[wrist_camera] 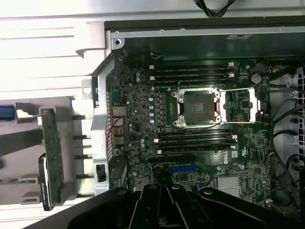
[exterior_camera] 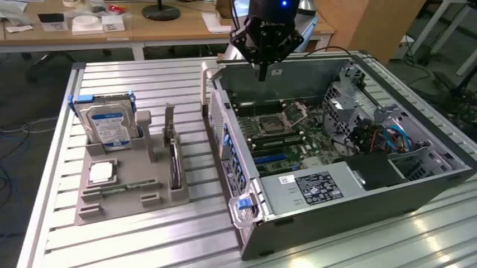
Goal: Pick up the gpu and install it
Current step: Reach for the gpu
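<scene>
1. Black gripper [exterior_camera: 261, 73] hangs over the far end of the open computer case [exterior_camera: 237, 146], pointing down, its fingers drawn together with nothing held between them.
2. In the wrist view the gripper [wrist_camera: 164, 200] sits above the green motherboard [wrist_camera: 143, 119], near the blue slot [wrist_camera: 183, 169].
3. The gpu [exterior_camera: 176, 164] stands on edge in a grey holder [exterior_camera: 119, 204] on the slatted metal table [exterior_camera: 149, 84], well apart from the gripper. It occupies the holder's slot nearest the case; the wrist view shows it as a greenish board [wrist_camera: 51, 152].
4. A silver hard drive [exterior_camera: 108, 125] with a blue label stands upright at the holder's far corner, on the exterior view's left.
5. A slim green memory stick [exterior_camera: 123, 187] lies in a groove of the holder, beside the gpu.
6. Inside the case, the processor socket [exterior_camera: 272, 123] is open, and a grey power supply [exterior_camera: 316, 187] with a black label sits at the near end.
</scene>
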Available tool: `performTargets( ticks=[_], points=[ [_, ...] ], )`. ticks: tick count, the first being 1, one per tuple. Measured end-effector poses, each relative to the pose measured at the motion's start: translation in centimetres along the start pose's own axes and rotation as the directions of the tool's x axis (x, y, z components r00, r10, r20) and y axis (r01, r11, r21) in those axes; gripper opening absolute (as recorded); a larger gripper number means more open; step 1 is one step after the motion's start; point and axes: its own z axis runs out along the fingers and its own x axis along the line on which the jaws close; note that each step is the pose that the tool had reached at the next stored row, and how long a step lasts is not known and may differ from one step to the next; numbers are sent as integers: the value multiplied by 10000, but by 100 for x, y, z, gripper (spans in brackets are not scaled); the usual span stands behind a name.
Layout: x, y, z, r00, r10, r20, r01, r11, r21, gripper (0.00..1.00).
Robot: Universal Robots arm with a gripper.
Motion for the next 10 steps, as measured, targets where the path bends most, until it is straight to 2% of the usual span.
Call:
performTargets(
  ticks=[10],
  points=[
    [25, -2, -1, 10000, 0, 0, 0, 10000, 0, 11]
  ],
)
